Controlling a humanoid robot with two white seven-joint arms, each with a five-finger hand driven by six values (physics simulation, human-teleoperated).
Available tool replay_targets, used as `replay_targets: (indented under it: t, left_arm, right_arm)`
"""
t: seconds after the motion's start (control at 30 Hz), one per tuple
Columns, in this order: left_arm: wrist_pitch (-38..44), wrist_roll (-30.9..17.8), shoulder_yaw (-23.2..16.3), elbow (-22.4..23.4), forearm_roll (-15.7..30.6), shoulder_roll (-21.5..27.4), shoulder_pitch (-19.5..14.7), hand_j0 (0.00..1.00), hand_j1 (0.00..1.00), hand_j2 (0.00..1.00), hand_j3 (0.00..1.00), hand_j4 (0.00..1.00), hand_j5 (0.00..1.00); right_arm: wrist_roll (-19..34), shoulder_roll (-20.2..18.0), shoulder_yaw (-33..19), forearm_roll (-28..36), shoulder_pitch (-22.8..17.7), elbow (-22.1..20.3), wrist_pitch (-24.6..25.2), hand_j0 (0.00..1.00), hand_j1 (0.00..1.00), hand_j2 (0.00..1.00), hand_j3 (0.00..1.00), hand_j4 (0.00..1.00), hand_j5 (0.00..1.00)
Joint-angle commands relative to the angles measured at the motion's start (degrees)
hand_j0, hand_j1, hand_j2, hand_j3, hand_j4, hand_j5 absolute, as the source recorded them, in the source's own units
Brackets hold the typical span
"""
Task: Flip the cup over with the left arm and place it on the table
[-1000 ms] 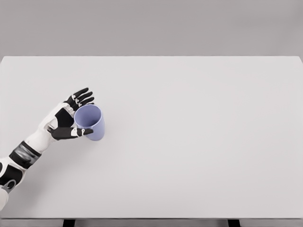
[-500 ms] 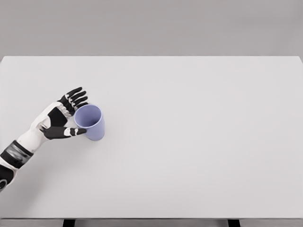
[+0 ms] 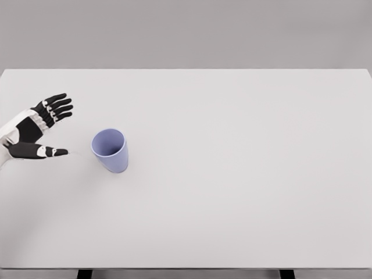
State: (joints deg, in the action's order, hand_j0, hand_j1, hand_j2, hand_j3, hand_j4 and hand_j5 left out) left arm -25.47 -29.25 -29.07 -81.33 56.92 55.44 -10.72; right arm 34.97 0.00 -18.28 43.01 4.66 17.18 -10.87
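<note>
You can see the lavender cup (image 3: 110, 149) standing upright, mouth up, on the white table (image 3: 232, 174). To the cup's left, clear of it, your left hand (image 3: 32, 132) hovers with fingers spread, thumb pointing toward the cup, holding nothing.

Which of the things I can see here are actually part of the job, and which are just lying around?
Part of the job:
- blue cup, standing mouth-up
- left hand, open, apart from the cup
- white table, where the cup rests

Just lying about:
- nothing else shows; the right arm is out of view
</note>
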Motion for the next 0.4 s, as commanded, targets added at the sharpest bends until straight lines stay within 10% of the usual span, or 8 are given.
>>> replay_targets:
  t: [0.0, 0.37]
  left_arm:
    - [-2.5, -5.7, 1.3, -0.4, -0.1, 2.3, -0.3, 1.00, 1.00, 1.00, 1.00, 1.00, 1.00]
    - [-9.5, -5.7, 0.8, -7.7, -7.9, 0.2, -4.9, 1.00, 1.00, 1.00, 1.00, 1.00, 1.00]
  right_arm:
    - [0.0, 0.0, 0.0, 0.0, 0.1, 0.0, 0.0, 1.00, 1.00, 1.00, 1.00, 1.00, 1.00]
    - [0.0, 0.0, 0.0, 0.0, 0.1, 0.0, 0.0, 1.00, 1.00, 1.00, 1.00, 1.00, 1.00]
